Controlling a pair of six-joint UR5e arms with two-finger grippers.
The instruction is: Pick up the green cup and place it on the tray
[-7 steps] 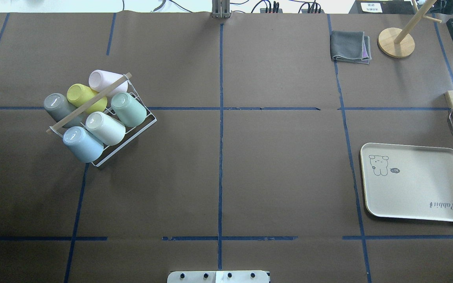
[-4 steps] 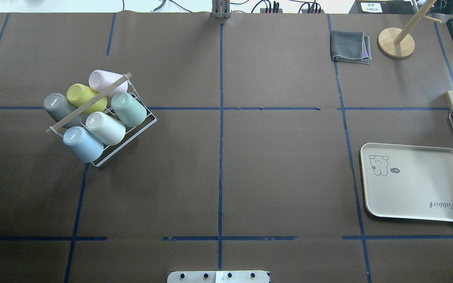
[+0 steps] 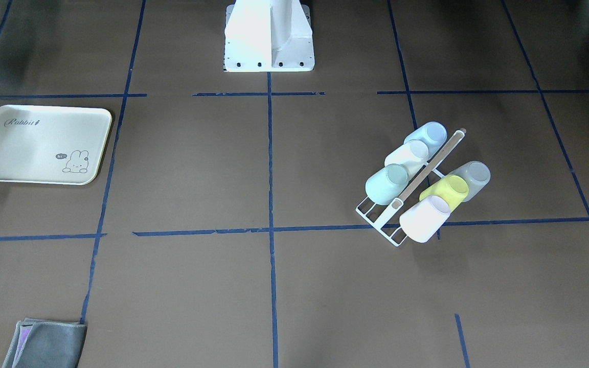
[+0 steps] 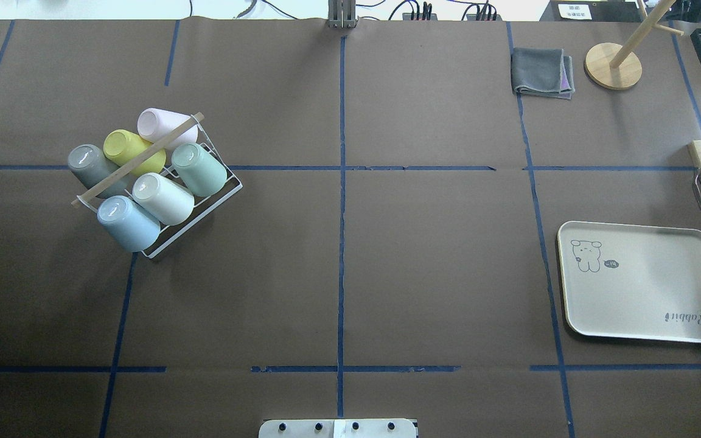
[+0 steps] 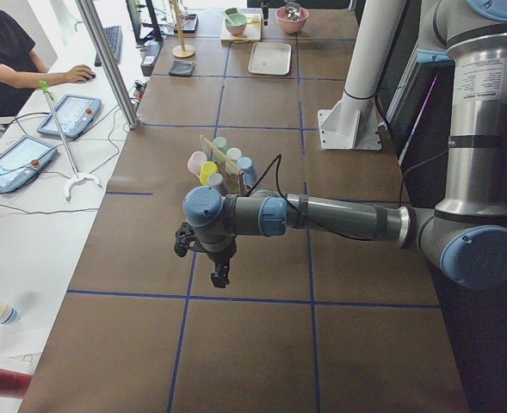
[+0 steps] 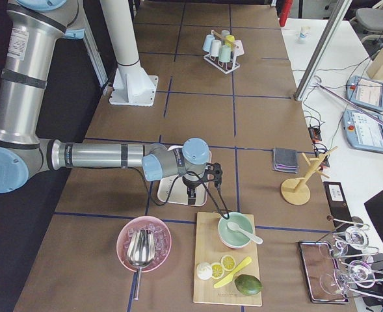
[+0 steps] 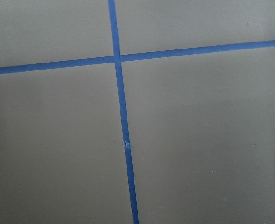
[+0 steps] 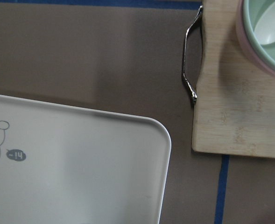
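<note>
Nothing on the desk (image 4: 435, 274) has moved. How far the left fingers (image 5: 221, 275) and right fingers (image 6: 192, 197) gape cannot be told. The green cup (image 4: 199, 170) sits mouth-down in the wire rack (image 4: 219, 196), its long axis tilted, base toward the wooden bar (image 4: 143, 155), well apart from the tray (image 4: 642, 292).

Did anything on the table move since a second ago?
Nothing visibly moved. Seen from overhead, the green cup sits on the wire rack with the five other cups, just as before, and the tray lies empty in the same spot.
</note>
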